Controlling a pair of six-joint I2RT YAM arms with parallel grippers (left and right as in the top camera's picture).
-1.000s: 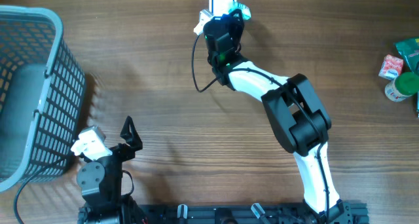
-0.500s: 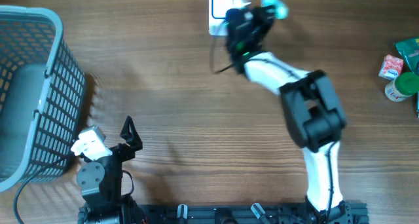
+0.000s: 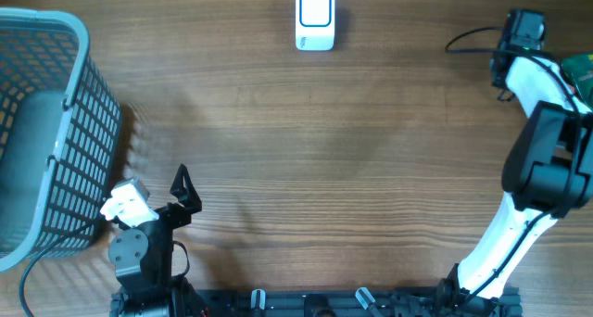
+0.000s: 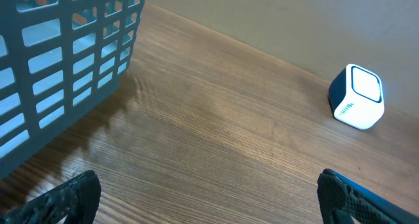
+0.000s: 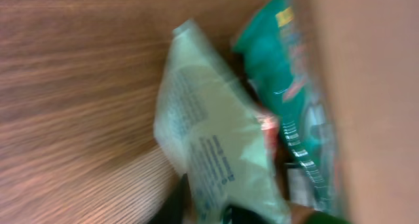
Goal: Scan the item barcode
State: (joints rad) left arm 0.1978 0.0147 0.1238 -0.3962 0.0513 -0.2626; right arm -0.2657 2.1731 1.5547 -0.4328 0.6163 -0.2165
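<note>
Wood-grain tabletop lies under everything. Blur hides how far the right gripper (image 3: 517,30) is open; just ahead lies a pale pouch (image 5: 216,152), probably light, soft and slippery, best pinched at a flat edge. Far off, the left gripper (image 4: 209,201) gapes empty, well apart from the scanner (image 3: 315,19).

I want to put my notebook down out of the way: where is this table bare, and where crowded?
The widest bare wood is the middle of the table, bordered by the grey basket on the left, the white scanner at the far edge and the right arm. The far right corner is crowded with packets.
</note>
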